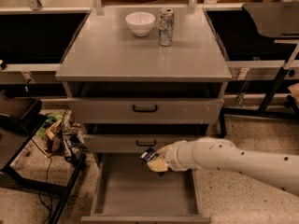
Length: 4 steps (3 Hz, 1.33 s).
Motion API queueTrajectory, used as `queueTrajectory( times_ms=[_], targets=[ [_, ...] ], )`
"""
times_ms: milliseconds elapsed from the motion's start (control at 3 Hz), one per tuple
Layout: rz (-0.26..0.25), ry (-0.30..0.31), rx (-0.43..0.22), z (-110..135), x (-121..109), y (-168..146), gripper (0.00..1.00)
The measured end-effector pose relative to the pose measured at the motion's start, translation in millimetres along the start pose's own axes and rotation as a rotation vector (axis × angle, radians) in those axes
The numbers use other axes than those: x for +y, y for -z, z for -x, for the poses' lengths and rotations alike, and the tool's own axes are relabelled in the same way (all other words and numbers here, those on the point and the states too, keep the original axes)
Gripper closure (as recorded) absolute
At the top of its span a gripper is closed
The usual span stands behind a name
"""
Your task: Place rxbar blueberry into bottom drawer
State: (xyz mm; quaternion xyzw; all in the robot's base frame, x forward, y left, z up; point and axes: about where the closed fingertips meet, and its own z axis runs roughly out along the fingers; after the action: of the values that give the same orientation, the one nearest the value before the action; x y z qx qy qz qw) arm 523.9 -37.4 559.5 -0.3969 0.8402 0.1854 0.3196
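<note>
Below the hand clamping the rxbar blueberry lies the bottom drawer; the middle drawer, close above, could be clipped.

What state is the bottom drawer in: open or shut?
Open. The bottom drawer is pulled out, its grey floor showing. The gripper holds the rxbar blueberry over its rear part.

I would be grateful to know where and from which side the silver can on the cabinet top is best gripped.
Grip the silver can across its upright round body at mid-height, coming from the front; the white bowl stands close on its left in the view. The gripper is over the open bottom drawer, shut on the rxbar blueberry, so it is not free yet.
</note>
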Motion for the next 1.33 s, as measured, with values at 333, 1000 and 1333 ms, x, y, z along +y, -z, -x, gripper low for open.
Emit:
queueTrajectory(
  times_ms=[333, 1000, 1333],
  targets=[
    [-0.015, -0.064, -0.09, -31, -28, -39, 1.0],
    [0.041, -0.121, -0.067, -64, -14, -76, 1.0],
    [0.049, -0.147, -0.036, -100, -26, -118, 1.0]
  ],
)
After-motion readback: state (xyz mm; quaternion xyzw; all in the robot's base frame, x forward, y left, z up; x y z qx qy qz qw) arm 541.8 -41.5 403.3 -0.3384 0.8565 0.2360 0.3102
